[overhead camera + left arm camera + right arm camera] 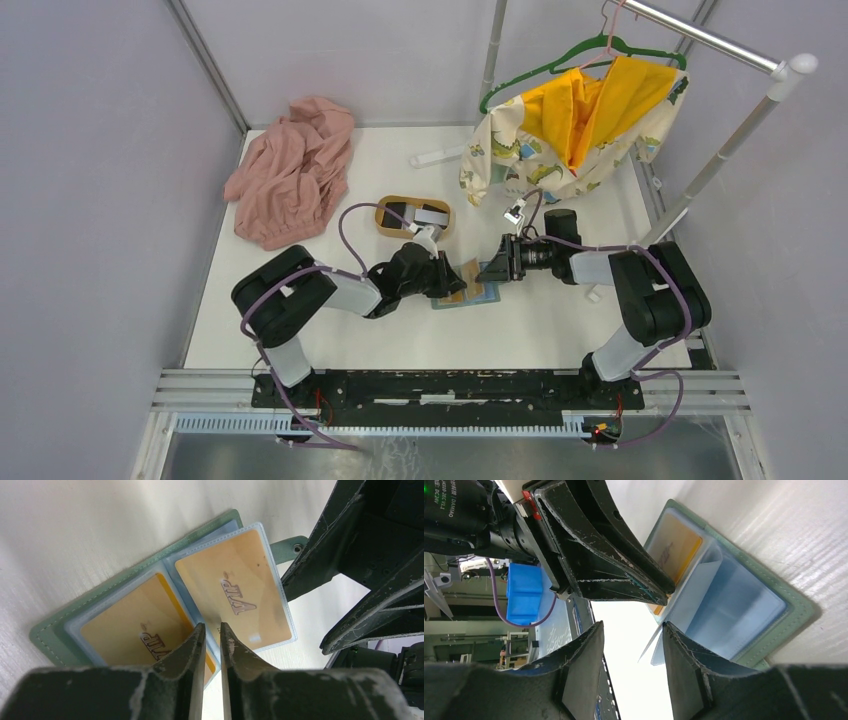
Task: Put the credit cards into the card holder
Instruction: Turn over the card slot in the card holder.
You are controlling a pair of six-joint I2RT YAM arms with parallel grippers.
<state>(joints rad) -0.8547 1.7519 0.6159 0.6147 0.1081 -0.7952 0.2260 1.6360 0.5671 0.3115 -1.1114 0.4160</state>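
The card holder [472, 291] lies open on the table, grey-green outside [54, 636], with pale blue sleeves holding tan VIP cards [235, 587]. My left gripper [457, 284] has its jaws almost together, a thin slit between the tips [212, 626], set down at the holder's fold. Nothing shows between them. My right gripper [493, 268] is open [633, 626] over the right half of the holder. One loose clear sleeve [684, 605] stands up against its finger. A black card [395, 212] and a grey-white card [432, 215] lie in the oval wooden tray [412, 199] behind.
A pink cloth [293, 170] lies at the back left. A yellow-lined garment [570, 125] hangs from a green hanger on a rack [720, 150] at the back right. The rack's white foot [440, 156] lies on the table behind the tray.
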